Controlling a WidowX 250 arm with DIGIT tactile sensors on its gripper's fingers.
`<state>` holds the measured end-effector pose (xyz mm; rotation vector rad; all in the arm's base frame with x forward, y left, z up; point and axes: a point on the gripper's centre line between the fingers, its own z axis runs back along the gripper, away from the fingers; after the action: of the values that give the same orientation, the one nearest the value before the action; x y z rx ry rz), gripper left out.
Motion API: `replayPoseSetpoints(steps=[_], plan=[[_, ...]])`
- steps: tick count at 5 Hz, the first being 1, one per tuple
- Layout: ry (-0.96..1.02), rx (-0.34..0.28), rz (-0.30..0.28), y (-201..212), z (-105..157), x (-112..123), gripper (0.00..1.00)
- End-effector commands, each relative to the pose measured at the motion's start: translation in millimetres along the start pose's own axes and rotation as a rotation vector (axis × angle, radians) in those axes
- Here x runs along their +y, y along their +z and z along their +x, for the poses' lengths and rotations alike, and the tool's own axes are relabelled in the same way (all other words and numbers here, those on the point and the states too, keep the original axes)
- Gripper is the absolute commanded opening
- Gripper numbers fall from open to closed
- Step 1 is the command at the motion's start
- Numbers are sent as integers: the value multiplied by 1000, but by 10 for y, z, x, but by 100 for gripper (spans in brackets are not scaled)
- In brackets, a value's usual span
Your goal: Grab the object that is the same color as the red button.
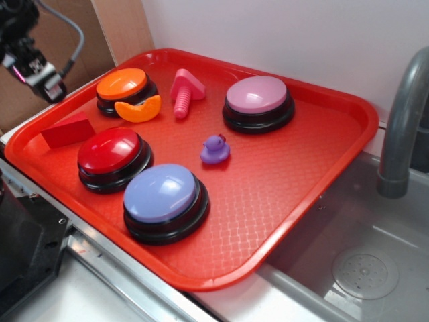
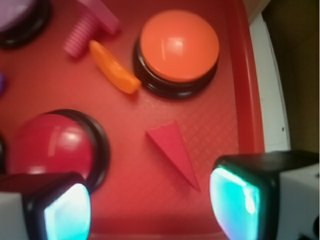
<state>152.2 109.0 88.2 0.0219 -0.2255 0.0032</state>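
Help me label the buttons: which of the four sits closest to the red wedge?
The red button. The wedge lies just beside it near the tray's left rim; the orange button is a little farther, the pink and blue ones well away.

Oblique overview; close downward wrist view

We hold our gripper (image 2: 150, 205) raised at the far left, fingers (image 2: 240, 197) spread wide, nothing between them.
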Motion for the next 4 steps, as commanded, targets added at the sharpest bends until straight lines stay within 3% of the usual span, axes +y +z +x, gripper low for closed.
replayPoseSetpoints(steps=[1, 3, 4], plan=[[25, 47, 56, -410, 6, 218, 100], [47, 67, 59, -636, -7, 235, 100], [99, 57, 60, -691, -21, 227, 0]])
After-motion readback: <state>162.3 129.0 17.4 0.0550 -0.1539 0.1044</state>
